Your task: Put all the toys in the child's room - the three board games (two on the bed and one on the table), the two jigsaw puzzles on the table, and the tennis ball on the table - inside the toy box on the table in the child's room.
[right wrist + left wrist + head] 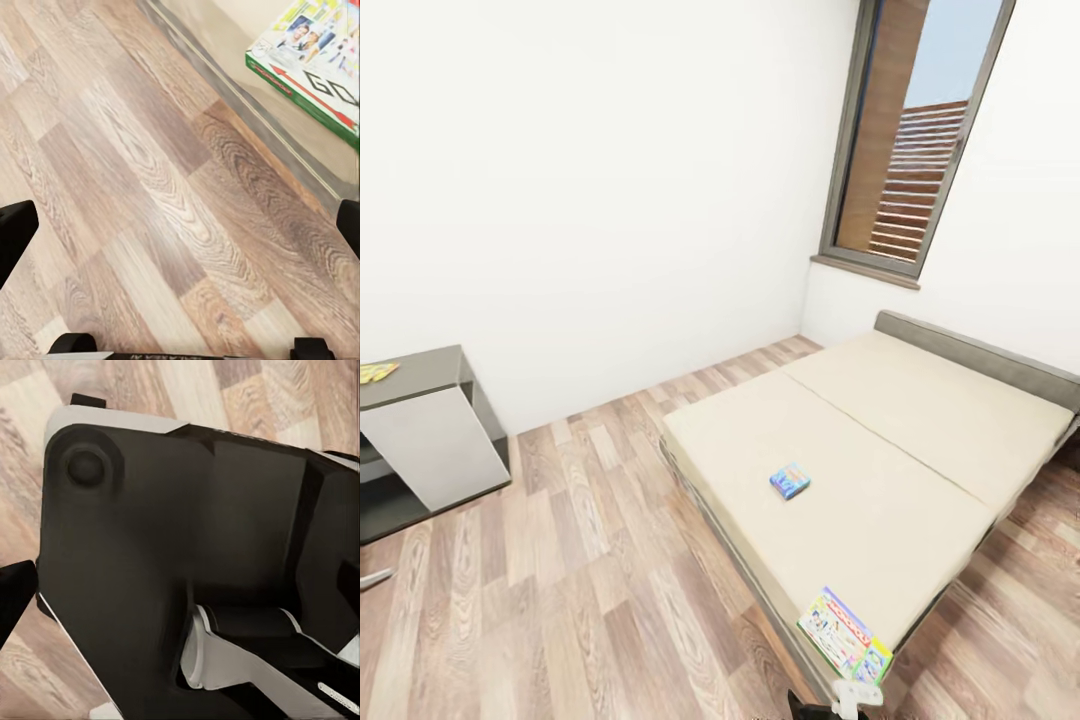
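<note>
**Wood floor under both tools, two board games waiting on the bed**

Wood planks run beneath the right tool [180, 232], whose two dark fingertips [15, 232] sit wide apart at the edges of the right wrist view with nothing between them. Just beyond that tool, the dark bed frame [247, 112] crosses the floor [135, 187], and the larger board game [319, 67], green-edged with white and red print, lies flat on the mattress near the bed's corner.

The left wrist view looks onto a dark and white part of the robot's body [172, 555] over the floor; one dark fingertip [15, 600] of the left tool shows at the edge, and I cannot tell whether that tool is spread or pressed together.

From the head view, a small white and dark piece of the robot [850, 698] shows at the lower edge, just beside the bed's near corner. The larger board game [843, 636] rests at that corner of the beige mattress [880, 450]. The small blue board game [790, 481] lies further in, near the middle of the mattress, well apart from the larger one. A seam crosses the mattress, and a grey headboard [980, 352] stands at the far end under a tall dark-framed window [915, 140].

Across the floor, against the white wall [600, 180], stands the dark grey cabinet [430, 440] with a light panel. A yellow jigsaw puzzle [376, 372] lies flat on its top surface.
</note>
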You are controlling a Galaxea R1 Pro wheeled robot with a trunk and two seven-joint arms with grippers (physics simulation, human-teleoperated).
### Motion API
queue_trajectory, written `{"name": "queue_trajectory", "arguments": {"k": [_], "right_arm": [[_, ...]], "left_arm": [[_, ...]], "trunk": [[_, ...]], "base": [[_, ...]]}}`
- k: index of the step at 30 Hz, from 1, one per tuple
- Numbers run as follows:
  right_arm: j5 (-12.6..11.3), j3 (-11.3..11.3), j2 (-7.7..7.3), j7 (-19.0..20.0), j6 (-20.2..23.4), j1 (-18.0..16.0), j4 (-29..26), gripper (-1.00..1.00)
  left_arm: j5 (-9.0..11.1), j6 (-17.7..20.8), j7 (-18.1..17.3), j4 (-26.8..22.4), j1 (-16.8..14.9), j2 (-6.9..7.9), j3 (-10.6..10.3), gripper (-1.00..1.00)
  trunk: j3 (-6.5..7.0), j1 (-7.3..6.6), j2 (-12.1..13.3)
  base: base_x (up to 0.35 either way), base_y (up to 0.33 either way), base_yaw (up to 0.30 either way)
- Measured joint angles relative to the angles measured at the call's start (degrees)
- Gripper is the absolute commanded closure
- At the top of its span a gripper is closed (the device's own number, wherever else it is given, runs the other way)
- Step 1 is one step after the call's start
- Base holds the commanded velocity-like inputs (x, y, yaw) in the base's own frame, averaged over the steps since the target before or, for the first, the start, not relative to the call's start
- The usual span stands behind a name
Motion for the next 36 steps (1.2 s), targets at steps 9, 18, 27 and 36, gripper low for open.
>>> {"name": "queue_trajectory", "arguments": {"k": [9, 18, 27, 36], "right_arm": [[0.0, -0.1, 0.0, 0.0, 0.0, 0.0, 0.0, -1.0], [0.0, 0.0, 0.0, 0.0, 0.0, 0.0, 0.0, -1.0], [0.0, 0.0, 0.0, 0.0, 0.0, 0.0, 0.0, -1.0], [0.0, 0.0, 0.0, 0.0, 0.0, 0.0, 0.0, -1.0]], "left_arm": [[-0.1, 0.0, 0.1, 0.0, 0.3, 0.17, 0.0, -1.0], [-0.1, 0.0, 0.1, 0.0, 0.3, 0.32, 0.0, -1.0], [-0.1, 0.0, 0.1, 0.0, 0.3, 0.29, 0.0, -1.0], [-0.1, 0.0, 0.1, 0.0, 0.3, 0.32, 0.0, -1.0]], "trunk": [[-0.48, 0.0, 0.0], [-1.01, 0.0, 0.0], [-1.57, 0.0, 0.0], [-2.15, 0.0, 0.0]], "base": [[0.0, 0.0, -0.229], [0.0, 0.0, -0.212], [0.0, 0.0, -0.192], [0.0, 0.0, -0.18]]}}
